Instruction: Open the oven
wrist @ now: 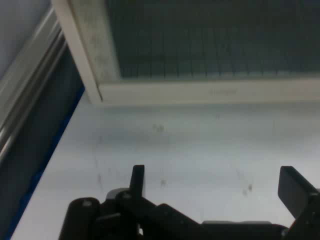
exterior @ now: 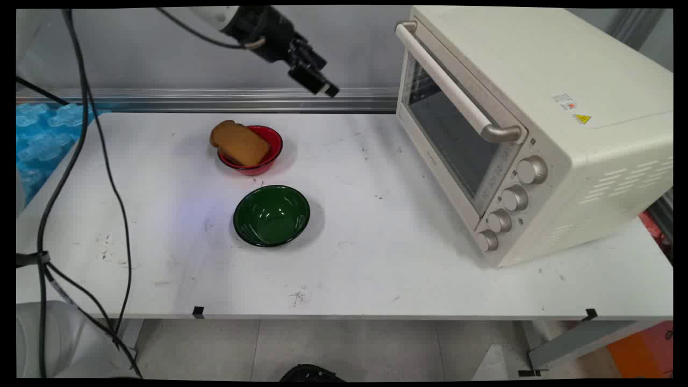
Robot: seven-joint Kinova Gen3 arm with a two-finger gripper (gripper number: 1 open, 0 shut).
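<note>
The gripper [exterior: 321, 86] hangs high over the far side of the table [exterior: 376, 252], tilted down toward the oven [exterior: 532, 129], with its two black fingers [wrist: 137, 181] spread wide and nothing between them or touching them. From the hand's own camera, the oven's glass door [wrist: 210, 37] and its cream lower frame fill the space straight ahead, with bare, scuffed white tabletop below. The oven is a boxy cream metal thing with a long bar handle [exterior: 454, 86] across the shut door and four round knobs [exterior: 515, 198] down its front. Below the gripper and back toward the arm's side sits a glossy red bowl [exterior: 266, 156] holding a brown slice of toast [exterior: 240, 143] that leans over its rim. Nearer the table's front edge, a shiny dark green bowl [exterior: 271, 215] stands empty, just apart from the red one.
</note>
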